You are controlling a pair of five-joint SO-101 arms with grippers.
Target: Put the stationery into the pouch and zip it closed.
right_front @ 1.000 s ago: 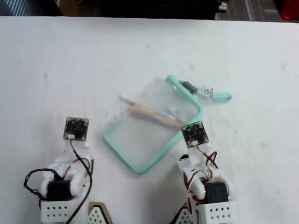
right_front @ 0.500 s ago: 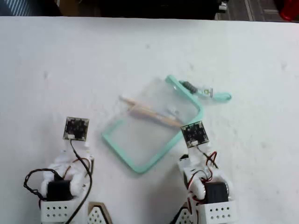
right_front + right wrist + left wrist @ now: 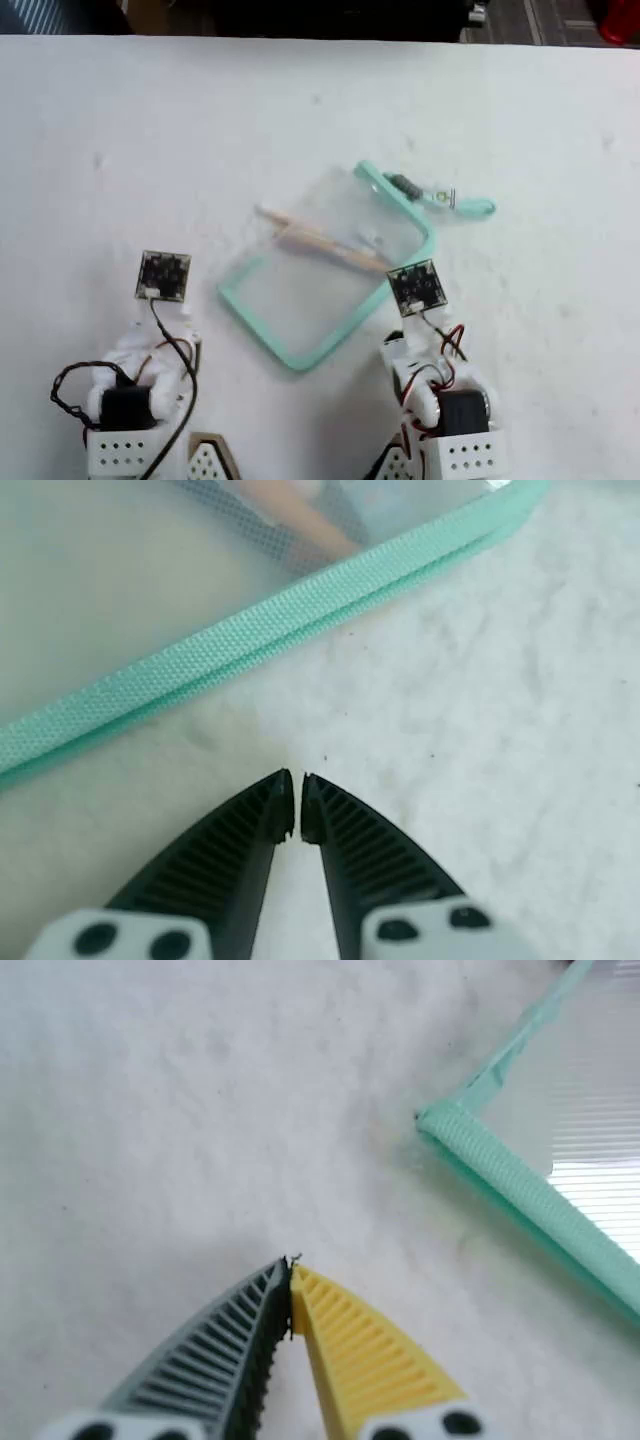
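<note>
Two grippers, both w/ jaws pressed together, empty: left gripper (image 3: 290, 1270) sits off the pouch (image 3: 300, 300) at its 8 o'clock corner, right gripper (image 3: 297, 805) by its 4 o'clock edge, neither touching. Pouch lies flat on the table (image 3: 150, 120), pencil (image 3: 325, 241) across it, one end seemingly past the 10 o'clock side. Looks light, floppy, slick (prob. slides if pushed), so pinch the stiffer green binding (image 3: 250, 630), not the film. Zip pull (image 3: 402, 186) at 1 o'clock is small; grip squarely.
</note>
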